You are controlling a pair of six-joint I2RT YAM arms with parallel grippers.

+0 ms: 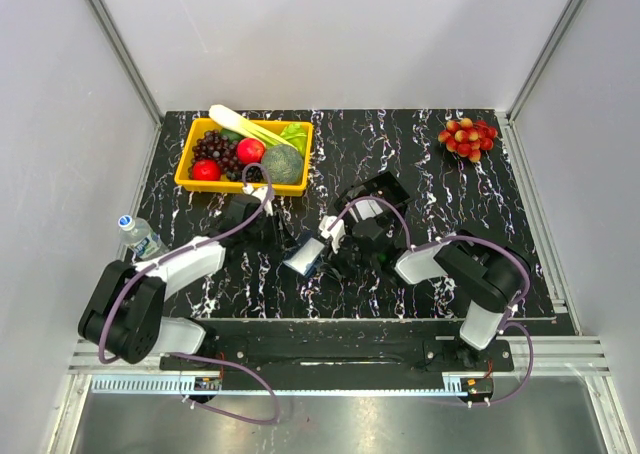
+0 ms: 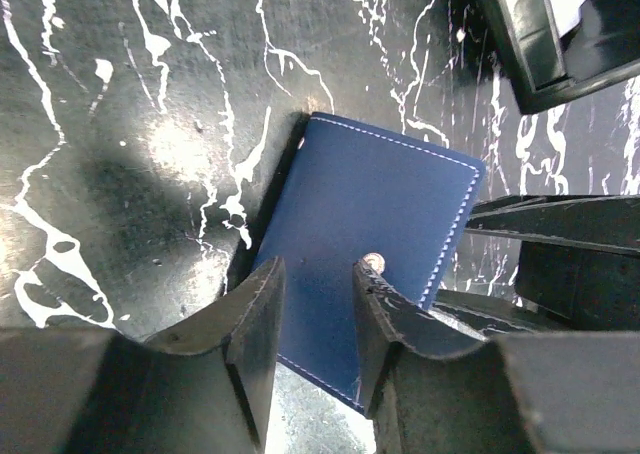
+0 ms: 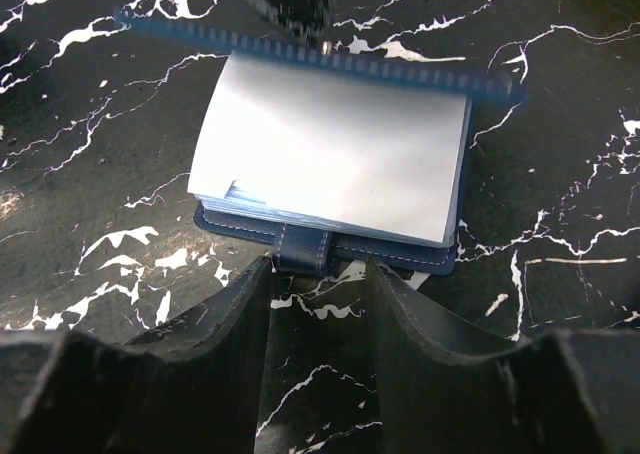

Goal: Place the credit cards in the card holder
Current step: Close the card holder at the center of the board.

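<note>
Both arms lean in to mid-counter, meeting at the card holder. The left pincer shows a narrow gap with the blue cover filling it. Gripping or just over it? Can't tell. The right pincer stands part-open, the holder's clasp tab just ahead. Black marbled counter, grey walls, yellow fruit basket back left. The right wrist and top views show the holder open, a pale sheet inside. The left wrist catches a black tray.
</note>
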